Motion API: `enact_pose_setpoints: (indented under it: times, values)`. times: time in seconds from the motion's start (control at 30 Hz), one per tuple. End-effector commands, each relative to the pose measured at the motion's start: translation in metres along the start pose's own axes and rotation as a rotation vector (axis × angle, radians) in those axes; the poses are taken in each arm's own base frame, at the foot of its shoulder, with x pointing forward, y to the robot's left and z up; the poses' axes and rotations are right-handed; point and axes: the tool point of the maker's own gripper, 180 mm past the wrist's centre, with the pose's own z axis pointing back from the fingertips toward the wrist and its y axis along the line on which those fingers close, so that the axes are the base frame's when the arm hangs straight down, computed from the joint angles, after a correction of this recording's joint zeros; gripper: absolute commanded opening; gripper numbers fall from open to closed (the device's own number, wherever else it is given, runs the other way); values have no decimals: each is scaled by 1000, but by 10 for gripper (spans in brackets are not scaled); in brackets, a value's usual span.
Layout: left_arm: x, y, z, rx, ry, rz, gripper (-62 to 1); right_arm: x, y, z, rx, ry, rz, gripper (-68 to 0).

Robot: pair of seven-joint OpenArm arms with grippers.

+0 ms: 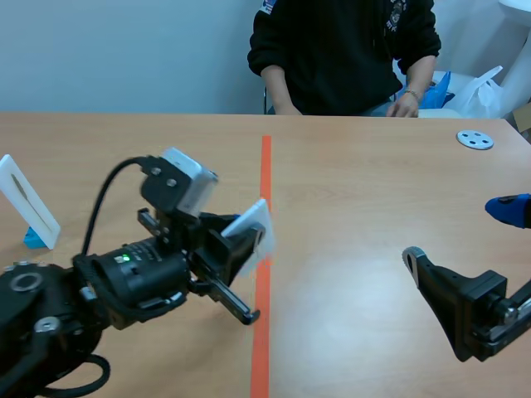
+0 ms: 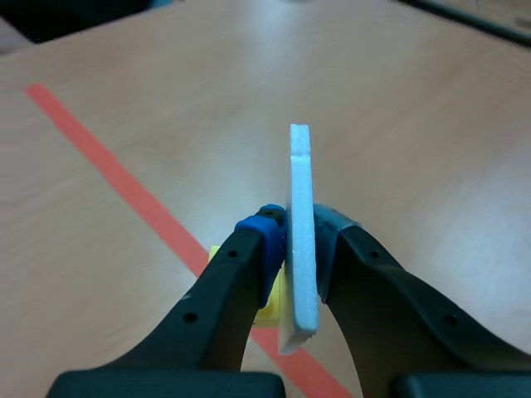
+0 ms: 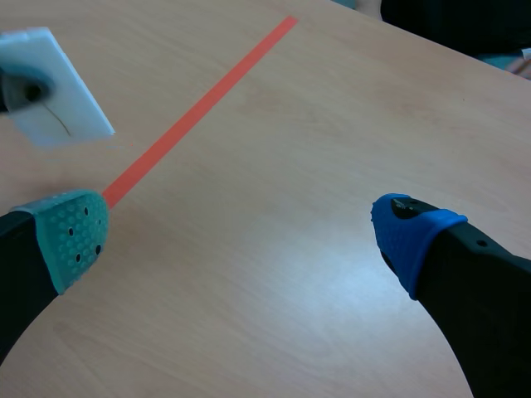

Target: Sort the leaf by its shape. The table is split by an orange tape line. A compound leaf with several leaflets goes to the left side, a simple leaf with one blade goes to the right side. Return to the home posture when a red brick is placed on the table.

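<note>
The left gripper (image 2: 299, 242) clamps a white card (image 2: 300, 178) above the orange tape line (image 1: 265, 182), likely for sorting to one side, while the right gripper (image 3: 241, 236) idles, fingers apart.

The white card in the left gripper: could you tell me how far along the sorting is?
Looks done: one white card stands on the left side. In hand: the left gripper holds a second card above the orange tape line. Left: setting it down; its leaf shape is unreadable.
</note>
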Motion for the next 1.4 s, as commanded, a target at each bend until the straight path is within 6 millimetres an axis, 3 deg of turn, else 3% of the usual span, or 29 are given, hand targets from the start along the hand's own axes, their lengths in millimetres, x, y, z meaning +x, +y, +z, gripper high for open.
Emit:
enact_pose_setpoints:
  times: [0.0, 0.2, 0.57, 1.07, 1.37]
  values:
    - [1, 6, 11, 36, -6, 49, -571, 11, -3, -1, -5, -37, 9, 4]
    - [13, 38, 56, 188, -45, 157, -571, 11, -3, -1, -5, -37, 9, 4]
    - [19, 120, 113, 486, -71, 86, -571, 12, -3, -1, -5, -40, 9, 4]
    - [-34, 201, 123, 731, -16, 145, -571, 12, -3, -1, -5, -40, 9, 4]
    - [-65, 233, 134, 849, 5, 169, -571, 12, -3, -1, -5, -40, 9, 4]
